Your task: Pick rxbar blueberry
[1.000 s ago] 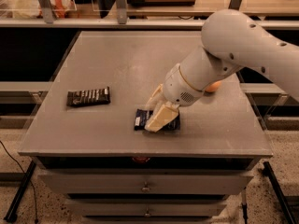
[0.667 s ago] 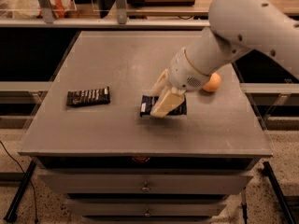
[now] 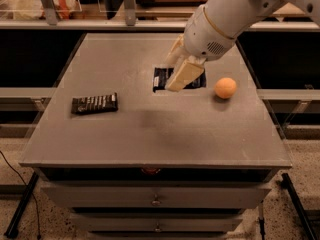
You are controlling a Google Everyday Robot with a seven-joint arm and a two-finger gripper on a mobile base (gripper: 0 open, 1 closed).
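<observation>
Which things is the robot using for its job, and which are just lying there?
For the job:
- blue snack bar, pinched in the gripper over the table

Just lying about:
- black snack bar, at the left of the table
- orange ball, at the right of the table

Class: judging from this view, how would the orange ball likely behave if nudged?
The orange ball is round and lies free on the flat table, so it would probably roll away. It looks small, so likely light. The gripper, just left of it in view, holds the rxbar blueberry.
</observation>
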